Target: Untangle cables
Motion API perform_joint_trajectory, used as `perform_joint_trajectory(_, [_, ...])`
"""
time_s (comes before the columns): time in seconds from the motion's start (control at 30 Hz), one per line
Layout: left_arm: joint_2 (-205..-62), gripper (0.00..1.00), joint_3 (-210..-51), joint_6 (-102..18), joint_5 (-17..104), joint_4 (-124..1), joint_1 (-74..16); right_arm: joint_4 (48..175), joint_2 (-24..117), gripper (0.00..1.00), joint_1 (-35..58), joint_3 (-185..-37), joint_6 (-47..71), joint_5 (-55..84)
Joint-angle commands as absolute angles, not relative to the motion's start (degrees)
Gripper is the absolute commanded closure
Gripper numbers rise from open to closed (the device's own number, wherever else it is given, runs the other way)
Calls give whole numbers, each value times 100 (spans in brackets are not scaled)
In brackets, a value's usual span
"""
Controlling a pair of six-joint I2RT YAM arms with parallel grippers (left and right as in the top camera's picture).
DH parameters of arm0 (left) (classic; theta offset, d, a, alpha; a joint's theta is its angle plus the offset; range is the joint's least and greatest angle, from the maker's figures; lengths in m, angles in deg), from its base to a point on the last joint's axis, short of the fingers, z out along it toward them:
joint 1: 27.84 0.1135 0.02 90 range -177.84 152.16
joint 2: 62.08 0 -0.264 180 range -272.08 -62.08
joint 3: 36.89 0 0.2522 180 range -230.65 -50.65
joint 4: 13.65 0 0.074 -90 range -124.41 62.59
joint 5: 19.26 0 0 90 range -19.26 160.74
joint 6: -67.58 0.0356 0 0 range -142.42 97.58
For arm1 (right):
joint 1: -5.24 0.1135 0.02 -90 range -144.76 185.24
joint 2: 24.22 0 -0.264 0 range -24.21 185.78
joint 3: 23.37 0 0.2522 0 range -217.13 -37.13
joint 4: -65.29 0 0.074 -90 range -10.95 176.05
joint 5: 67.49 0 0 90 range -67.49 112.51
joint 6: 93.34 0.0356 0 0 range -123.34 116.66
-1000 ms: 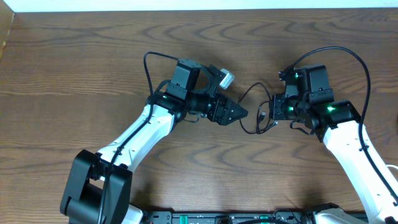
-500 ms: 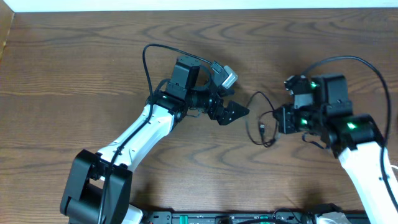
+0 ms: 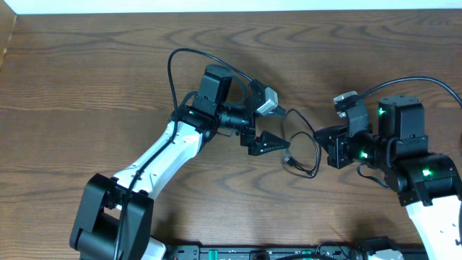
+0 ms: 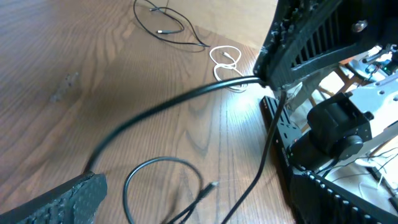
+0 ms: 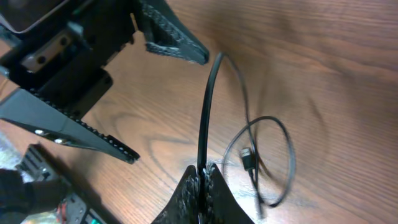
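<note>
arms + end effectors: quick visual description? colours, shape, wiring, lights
Both alike: left arm and right arm have white link shells and black joint housings. A thick black wire arcs off each. The right one shows green lights. The left end effector and right end effector have black, wedge-shaped, ribbed fingers.
</note>
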State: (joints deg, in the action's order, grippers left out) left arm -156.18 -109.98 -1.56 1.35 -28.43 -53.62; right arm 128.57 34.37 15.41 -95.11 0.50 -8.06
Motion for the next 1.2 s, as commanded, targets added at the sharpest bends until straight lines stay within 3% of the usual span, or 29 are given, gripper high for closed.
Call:
perform_joint_trajectory(0.0, [-15651,2,-11005,67,109,-2821,-5364,12861,3385,99,1506,-9542,-51,-1225])
perform_joint_trajectory(0.47, [-15651,8,-11005,-64,1528,-2816,-5364,12983,3374,99,1506,-9555,-177,-1560])
perform_joint_trajectory(0.6, [-15651,7,-11005,-66,1501,-2819,-5401,12950,3374,99,1506,-9557,-197,-1562])
perform_joint_trajectory(0.7, [-15681,15,-11005,-62,1491,-2819,-5485,12911,3374,99,1506,-9579,-193,-1564])
perform_joint_trajectory(0.9, [-16095,15,-11005,-66,1491,-2672,-5729,12922,3374,99,1506,-9706,-197,-1689])
perform_joint_trajectory(1.0, [-16451,25,-11005,-284,1488,-2408,-5841,12916,3374,99,1502,-9736,-199,-1684])
perform_joint_trajectory(1.17, [-16481,57,-11013,-411,1464,-2305,-5769,12918,3374,99,1502,-9736,-195,-1569])
